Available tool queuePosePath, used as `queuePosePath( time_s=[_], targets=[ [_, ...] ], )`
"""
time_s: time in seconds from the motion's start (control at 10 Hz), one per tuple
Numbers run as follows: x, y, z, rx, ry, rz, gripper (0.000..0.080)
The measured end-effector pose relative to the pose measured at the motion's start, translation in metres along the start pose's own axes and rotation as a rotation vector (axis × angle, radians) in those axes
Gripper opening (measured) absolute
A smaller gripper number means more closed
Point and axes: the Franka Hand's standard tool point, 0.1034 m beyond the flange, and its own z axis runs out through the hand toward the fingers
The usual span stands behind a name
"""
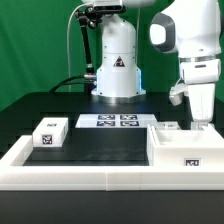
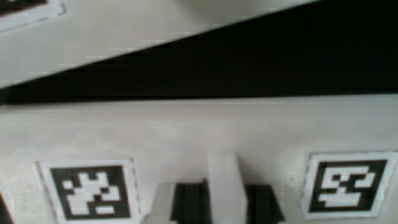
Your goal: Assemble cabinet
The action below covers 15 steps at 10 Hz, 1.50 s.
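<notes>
The cabinet (image 1: 178, 146) is a large white box with a marker tag on its front, standing at the exterior view's right inside the rail's corner. My gripper (image 1: 200, 123) comes straight down behind it, onto a separate white piece on the table. In the wrist view the gripper (image 2: 221, 206) straddles a thin upright white handle of that piece (image 2: 196, 130), with one dark fingertip (image 2: 183, 203) on each side, pressed against it. Two marker tags lie on the piece's face either side of the jaws. The gripper is shut on that handle.
A small white tagged block (image 1: 50, 132) sits at the exterior view's left on the black table. The marker board (image 1: 118, 121) lies in front of the robot base (image 1: 117, 75). A long white rail (image 1: 90, 178) edges the table's front and left.
</notes>
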Motion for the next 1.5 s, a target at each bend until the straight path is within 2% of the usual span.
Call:
queuePosePath(
  time_s=[0.5,0.8,1.0,1.3,1.5],
  targets=[
    [0.0,0.0,-0.002,-0.002,-0.001,-0.002,0.0069],
    [0.001,0.011,-0.033,-0.035,-0.017,-0.016,0.007],
    [-0.007,0.026,-0.05,-0.058,-0.024,-0.036,0.007],
    [-0.012,0.028,-0.05,-0.059,-0.023,-0.021,0.007],
    [-0.019,0.037,-0.049,-0.059,-0.027,-0.063,0.007]
  ],
)
